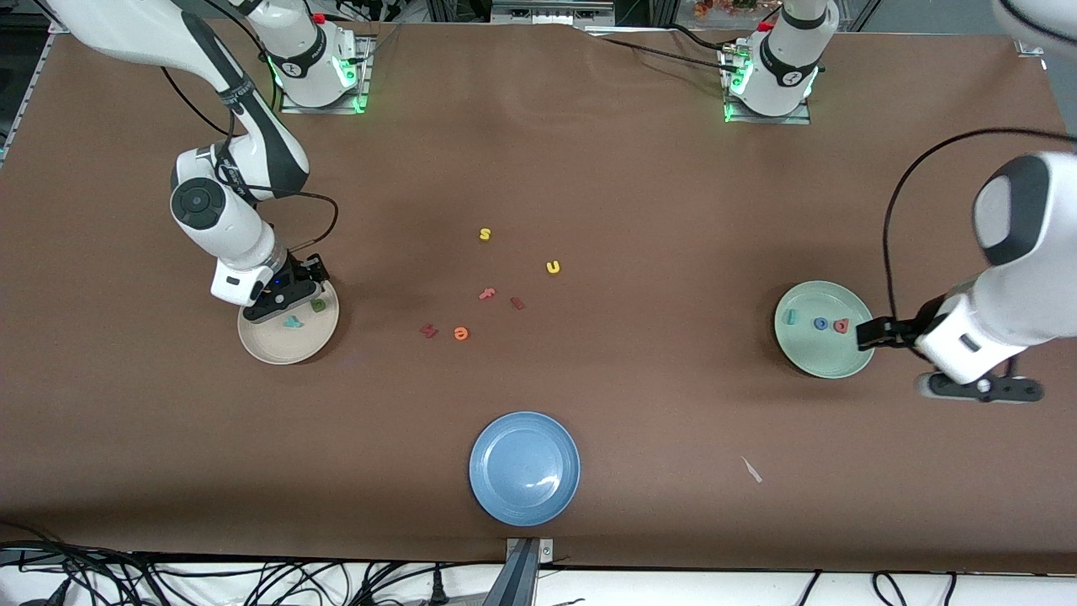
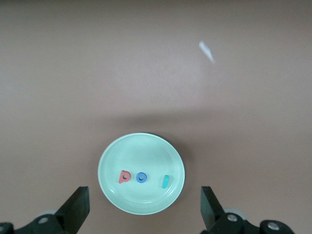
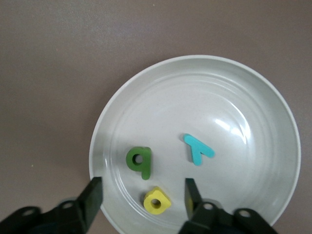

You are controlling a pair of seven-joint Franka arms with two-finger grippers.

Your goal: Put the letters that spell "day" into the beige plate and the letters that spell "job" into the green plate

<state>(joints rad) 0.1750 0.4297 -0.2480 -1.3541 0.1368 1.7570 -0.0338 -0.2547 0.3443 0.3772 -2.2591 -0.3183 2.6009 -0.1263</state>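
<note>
The letters that spell "day" (image 3: 156, 170) lie in the beige plate (image 1: 286, 352) toward the right arm's end of the desk (image 1: 639, 421); the letters that spell "job" (image 1: 818, 322) lie in the green plate (image 1: 829, 364) toward the left arm's end

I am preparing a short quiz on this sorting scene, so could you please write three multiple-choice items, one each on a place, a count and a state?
1. Where does the small blue ring letter lie?
A. in the round pale green plate
B. in the round blue plate
C. on the brown table

2. How many small toy letters lie in the round beige plate?
A. one
B. three
C. five

3. How is the right claw?
A. shut on a letter
B. open over the beige plate
C. open over the blue plate

Answers:
1 A, it sits between two other letters there.
2 B, green, teal and yellow.
3 B, its fingers stand apart.
</note>
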